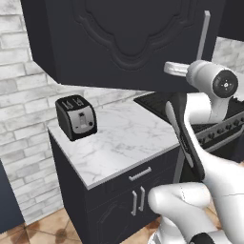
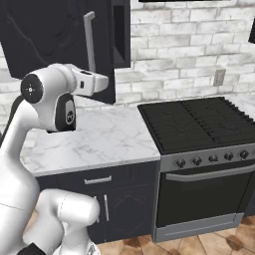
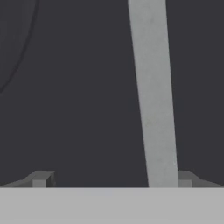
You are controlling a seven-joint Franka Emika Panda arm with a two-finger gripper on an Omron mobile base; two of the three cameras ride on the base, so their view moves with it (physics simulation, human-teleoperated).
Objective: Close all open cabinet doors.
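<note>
- Matte black, the cabinet door (image 1: 128,38) hangs above the marble counter (image 1: 119,138), swung out from the wall with its silver bar handle (image 1: 204,35) on the edge nearest the stove (image 2: 199,124).
- The gripper (image 3: 109,179) sits right up against the door face; the hand view has the handle (image 3: 151,92) running close along the right-hand fingertip (image 3: 186,178).
- The fingers stand apart with the handle between them, so any closing could be a grasp, not just a push.
- My worry: that fingertip could snag on the handle as the door swings, wrenching the hand sideways.
- A push near the handle edge could also slide off the door, leaving it ajar.
- The toaster (image 1: 76,116) sits well below and looks safe.
</note>
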